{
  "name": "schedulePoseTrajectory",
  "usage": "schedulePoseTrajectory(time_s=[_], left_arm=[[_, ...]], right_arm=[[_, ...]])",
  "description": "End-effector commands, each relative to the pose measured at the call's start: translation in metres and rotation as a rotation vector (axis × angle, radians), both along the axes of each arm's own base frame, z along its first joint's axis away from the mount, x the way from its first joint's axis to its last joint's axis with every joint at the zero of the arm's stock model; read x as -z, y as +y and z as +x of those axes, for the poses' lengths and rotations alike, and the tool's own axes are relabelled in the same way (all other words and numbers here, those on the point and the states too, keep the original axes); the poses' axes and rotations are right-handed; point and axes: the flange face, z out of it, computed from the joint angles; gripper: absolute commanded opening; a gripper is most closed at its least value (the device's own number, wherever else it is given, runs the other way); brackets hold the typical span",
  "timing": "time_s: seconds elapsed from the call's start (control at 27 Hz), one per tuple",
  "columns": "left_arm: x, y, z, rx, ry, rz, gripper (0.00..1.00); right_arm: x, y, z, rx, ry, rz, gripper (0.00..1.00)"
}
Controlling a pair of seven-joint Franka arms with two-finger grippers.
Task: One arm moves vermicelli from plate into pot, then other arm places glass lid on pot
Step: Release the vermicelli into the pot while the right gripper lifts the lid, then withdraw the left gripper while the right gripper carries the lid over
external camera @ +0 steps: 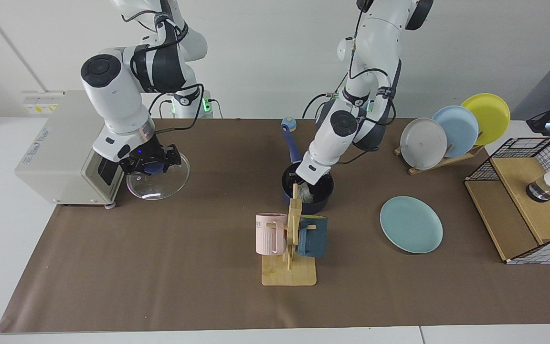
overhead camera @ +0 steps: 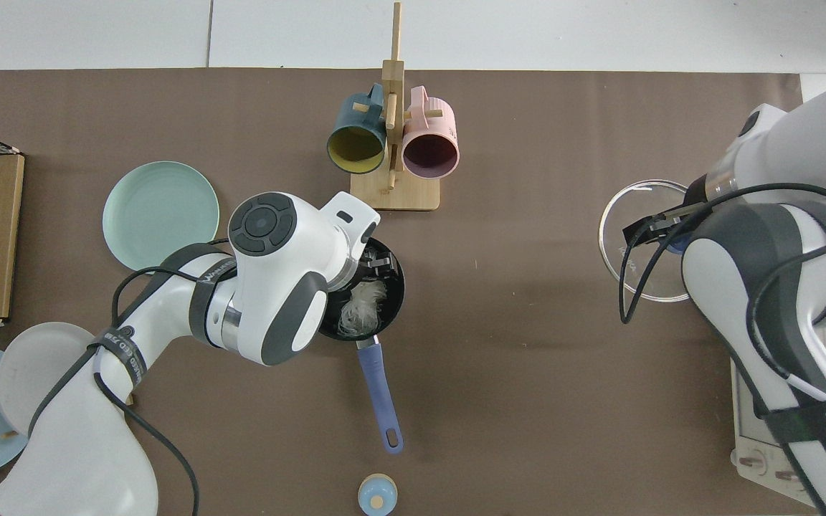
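Note:
The dark navy pot (external camera: 320,198) (overhead camera: 393,290) stands mid-table with its blue handle pointing toward the arms. The white vermicelli (overhead camera: 361,308) lies inside it, half hidden by the mug rack in the facing view. My left gripper (external camera: 303,184) (overhead camera: 378,265) hovers open just inside the pot's rim, clear of the noodles. The teal plate (external camera: 411,224) (overhead camera: 160,215) lies bare beside the pot. My right gripper (external camera: 148,167) is shut on the blue knob of the glass lid (external camera: 170,179) (overhead camera: 632,244), holding it level well above the table, near the white appliance.
A wooden mug rack (external camera: 289,267) (overhead camera: 393,193) with a pink and a dark blue mug stands just in front of the pot. A dish rack with three plates (external camera: 451,131), a wire basket (external camera: 528,200), a white appliance (external camera: 60,148) and a small blue knob (external camera: 289,125) ring the workspace.

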Motion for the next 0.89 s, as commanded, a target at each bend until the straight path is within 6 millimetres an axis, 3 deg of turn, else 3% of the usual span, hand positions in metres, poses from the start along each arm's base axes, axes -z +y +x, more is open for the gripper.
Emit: schedulePoseTrajectory(time_s=[0.0,0.15,0.3,0.48,0.67,0.85], left_arm=[[-0.063,0.033,0.024,-0.006,-0.079,0.053,1.00],[-0.119,0.063,0.039,0.006,-0.087,0.115,1.00],[-0.154,0.098,0.046,0.064,-0.086,0.168,1.00],[-0.192,0.148,0.040,0.103,-0.104,0.195,1.00],[-0.224,0.212,0.028,0.181,-0.098,0.221,1.00],[-0.236,0.265,0.026,0.227,-0.107,0.228,1.00]], right_arm=[[-0.004,0.009,-0.012,0.025,0.007,0.022,0.00],[-0.001,0.022,-0.025,0.059,0.021,0.057,0.00],[0.005,0.048,-0.040,0.110,0.015,0.057,0.00],[-0.002,0.105,-0.049,0.173,-0.020,0.067,0.00],[-0.014,0.172,-0.064,0.248,-0.034,0.078,0.00],[-0.018,0.226,-0.086,0.302,-0.039,0.077,0.00]])
